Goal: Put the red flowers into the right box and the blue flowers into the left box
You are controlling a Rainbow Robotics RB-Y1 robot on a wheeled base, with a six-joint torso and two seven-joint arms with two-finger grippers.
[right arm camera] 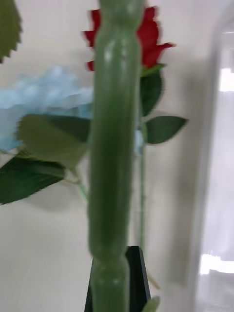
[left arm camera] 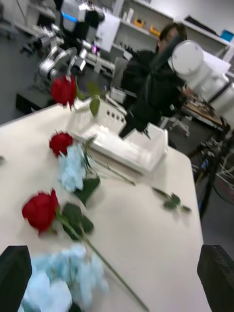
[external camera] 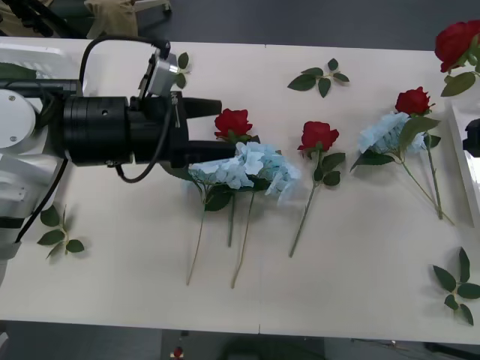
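A white tabletop point(external camera: 360, 277) is carrying loose flowers and leaves. Near the middle, a blue flower cluster point(external camera: 247, 171) is lying beside a red rose point(external camera: 233, 122), and another red rose point(external camera: 318, 136) is resting just to the right with its stem trailing toward the front edge. Farther right, a second blue cluster point(external camera: 384, 133) is lying against a third rose point(external camera: 413, 100). Leaf sprigs point(external camera: 321, 77) are sitting scattered toward the edges. A white box point(external camera: 466, 161) is standing at the right edge.
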